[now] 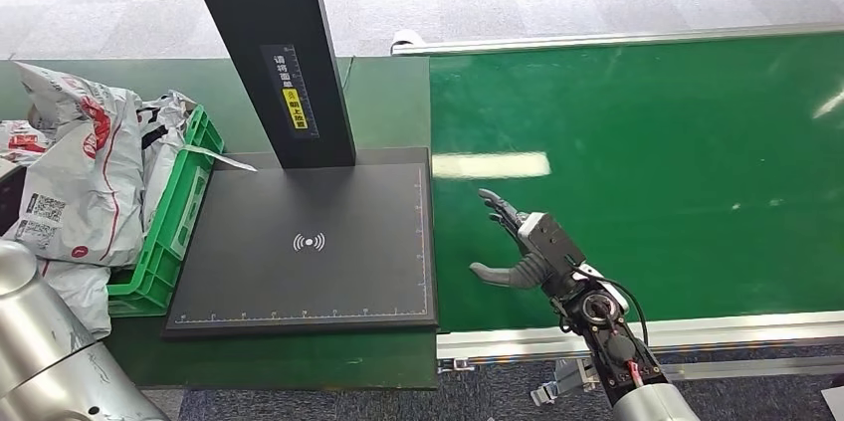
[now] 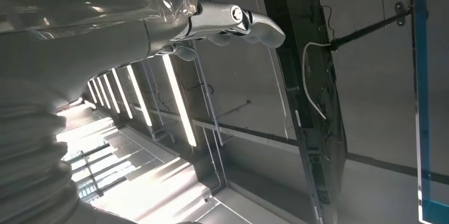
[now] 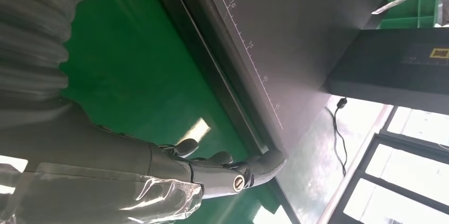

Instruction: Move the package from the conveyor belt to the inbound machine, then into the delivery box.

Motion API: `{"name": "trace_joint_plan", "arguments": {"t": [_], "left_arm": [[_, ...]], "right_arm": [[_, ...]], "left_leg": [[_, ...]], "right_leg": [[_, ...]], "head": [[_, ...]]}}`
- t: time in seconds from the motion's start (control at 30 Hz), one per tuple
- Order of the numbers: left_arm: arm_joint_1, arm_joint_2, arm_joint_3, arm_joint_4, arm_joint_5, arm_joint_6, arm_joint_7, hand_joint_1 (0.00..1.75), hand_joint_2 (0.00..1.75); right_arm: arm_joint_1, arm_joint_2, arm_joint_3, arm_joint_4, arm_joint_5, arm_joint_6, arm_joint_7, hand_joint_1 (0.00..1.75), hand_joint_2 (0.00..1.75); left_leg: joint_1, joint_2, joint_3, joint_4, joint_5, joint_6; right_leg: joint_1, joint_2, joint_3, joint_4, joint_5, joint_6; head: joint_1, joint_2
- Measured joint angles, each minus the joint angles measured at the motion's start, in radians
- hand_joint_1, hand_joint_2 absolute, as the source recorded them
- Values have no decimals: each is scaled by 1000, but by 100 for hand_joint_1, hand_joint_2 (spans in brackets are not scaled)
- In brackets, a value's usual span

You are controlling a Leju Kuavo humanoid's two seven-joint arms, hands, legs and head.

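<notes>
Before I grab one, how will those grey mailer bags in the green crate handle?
The grey mailer bags look crumpled and slumped over the green crate, so probably floppy and light. Their glossy film may slip between fingers.

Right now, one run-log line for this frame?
right hand: open, over conveyor belt | belt: no package | inbound machine: plate bare | delivery box: holds packages
</notes>
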Motion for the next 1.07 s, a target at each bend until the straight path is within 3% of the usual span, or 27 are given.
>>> {"name": "trace_joint_plan", "arguments": {"t": [0.1, 0.13, 0.27, 0.37, 0.47, 0.53, 0.63, 0.7, 0.8, 0.93, 1.07], "left_arm": [[1, -7, 0, -27, -1, 0, 0, 0, 0], [1, -9, 1, -34, 0, 0, 0, 0, 0], [1, -19, 6, -40, 60, 0, 0, 0, 175], [11, -39, -15, -21, 239, 0, 1, 0, 175], [49, -73, -116, 55, 466, -8, 3, 0, 175], [88, -83, -241, 134, 607, -60, 21, 0, 175], [172, -67, -501, 262, 788, -278, 146, 0, 175], [225, -62, -654, 323, 825, -391, 201, 0, 175], [262, -61, -805, 395, 857, -475, 206, 0, 175], [271, -70, -932, 457, 873, -556, 190, 0, 175], [267, -93, -1015, 491, 861, -566, 196, 0, 175]], "right_arm": [[-2, 0, 4, 7, -3, -2, -3, 0, 175], [-2, 0, 6, 9, -5, -3, -5, 0, 175], [-2, -2, 12, 13, -15, -9, -13, 0, 175], [4, -7, 13, 10, -23, -24, -16, 0, 175], [39, -25, 7, -17, -37, -41, -17, 0, 175], [74, -36, -7, -52, -36, -42, -23, 0, 175], [119, -46, -37, -115, -14, -31, -36, 0, 175], [133, -49, -52, -145, 2, -17, -37, 0, 175], [138, -48, -65, -168, 16, 0, -39, 0, 175], [126, -37, -70, -203, 24, 18, -47, 0, 175], [122, -15, -78, -284, 16, 34, -37, 0, 175]], "left_leg": [[0, 0, 0, 0, 0, 0], [0, 0, 0, 0, 0, 0], [0, 0, 0, 0, 0, 0], [0, 0, 1, 0, 0, 0], [0, -5, 2, 1, 0, 0], [-1, -7, 2, 1, 0, 1], [-2, -6, 1, 1, 0, 2], [-2, -4, 1, 1, 0, 2], [-3, -2, 1, 1, -1, 3], [-3, -3, 0, 1, -1, 3], [-2, -2, 1, 1, -1, 3]], "right_leg": [[0, 0, 0, 0, 0, 0], [0, 0, 0, 0, 0, 0], [0, 0, 0, 0, 0, 0], [0, -1, -1, -1, 0, 0], [0, -5, 1, -1, -1, 1], [-1, -6, 2, -2, -1, 1], [-2, -6, 3, -2, 0, 1], [-3, -5, 2, -2, 0, 2], [-3, -3, 2, -2, 0, 2], [-3, -4, 1, -2, 0, 2], [-3, -4, 1, -2, 0, 2]], "head": [[0, 0], [0, 0], [0, 0], [0, 0], [0, 0], [0, 0], [0, 0], [0, 0], [0, 0], [0, 0], [0, 0]]}}
